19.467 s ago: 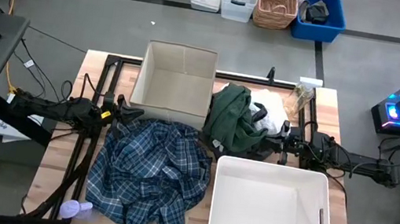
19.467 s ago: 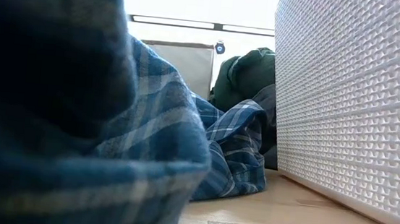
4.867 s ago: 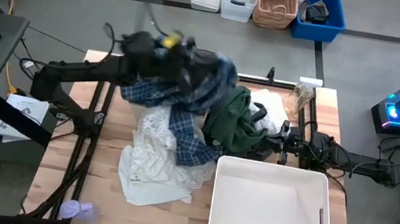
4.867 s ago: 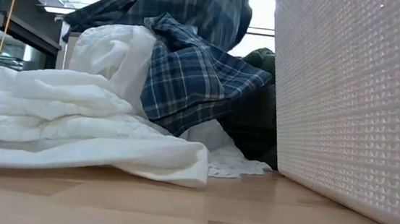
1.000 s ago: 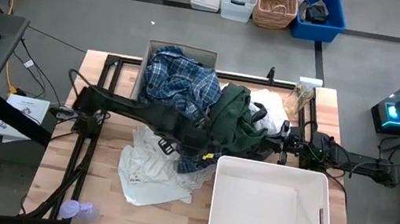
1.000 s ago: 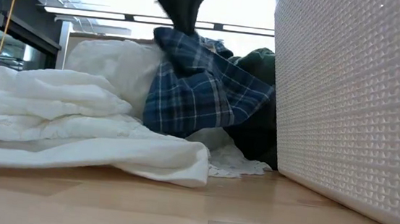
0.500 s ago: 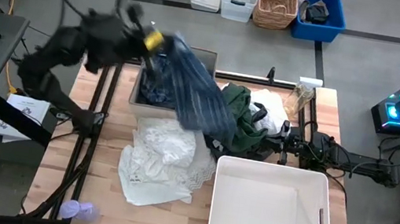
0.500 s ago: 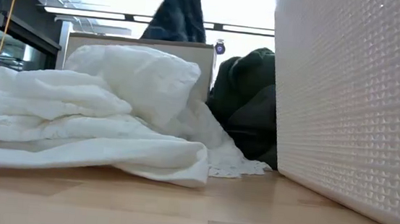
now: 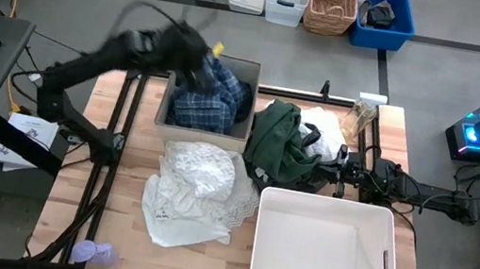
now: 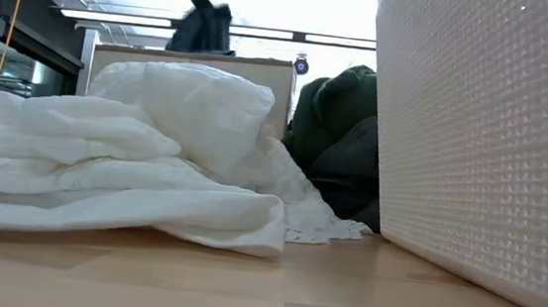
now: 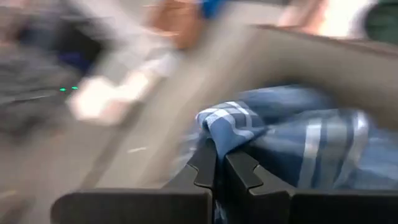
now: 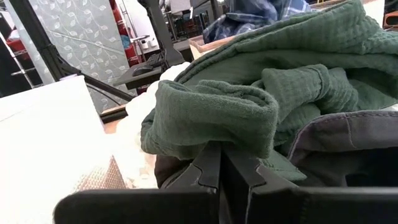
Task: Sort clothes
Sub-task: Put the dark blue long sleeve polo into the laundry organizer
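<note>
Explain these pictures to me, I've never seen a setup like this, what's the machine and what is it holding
It's a two-armed robot at a wooden table, sorting clothes. One picture looks straight down, one sits at table height, and two come from cameras on the wrists. The left pincer is over the beige box, shut on the plaid shirt, most of which lies in that box. The right pincer rests at the table's right side against the dark green garment. White lacy pieces lie mid-table, beside a white bin.
</note>
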Action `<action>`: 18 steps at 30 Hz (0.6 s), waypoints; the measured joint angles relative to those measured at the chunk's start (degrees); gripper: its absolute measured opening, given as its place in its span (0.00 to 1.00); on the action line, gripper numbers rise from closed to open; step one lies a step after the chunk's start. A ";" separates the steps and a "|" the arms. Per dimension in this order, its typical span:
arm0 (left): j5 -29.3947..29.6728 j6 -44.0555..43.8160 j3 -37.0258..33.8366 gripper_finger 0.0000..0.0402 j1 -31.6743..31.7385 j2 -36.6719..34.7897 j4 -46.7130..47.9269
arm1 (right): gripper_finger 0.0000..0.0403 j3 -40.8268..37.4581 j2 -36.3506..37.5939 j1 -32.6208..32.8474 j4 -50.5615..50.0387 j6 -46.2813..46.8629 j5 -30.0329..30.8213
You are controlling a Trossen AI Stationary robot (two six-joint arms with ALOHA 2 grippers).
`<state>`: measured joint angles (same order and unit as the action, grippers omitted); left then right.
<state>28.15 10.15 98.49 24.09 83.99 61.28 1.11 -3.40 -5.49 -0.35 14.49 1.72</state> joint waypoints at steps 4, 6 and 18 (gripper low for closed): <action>-10.39 -4.02 -14.55 0.00 -3.60 0.17 -12.91 | 0.00 0.02 0.00 0.02 -0.01 -0.01 0.02; -10.70 -5.71 -21.19 0.00 -5.75 0.07 -19.34 | 0.00 0.00 0.00 0.02 0.01 0.00 0.01; -16.72 -22.11 -41.33 0.00 -6.90 -0.71 -29.36 | 0.00 0.02 0.00 0.02 -0.01 0.00 0.00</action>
<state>11.43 -11.97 57.16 17.19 83.27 31.92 1.13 -3.40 -5.48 -0.36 14.49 1.72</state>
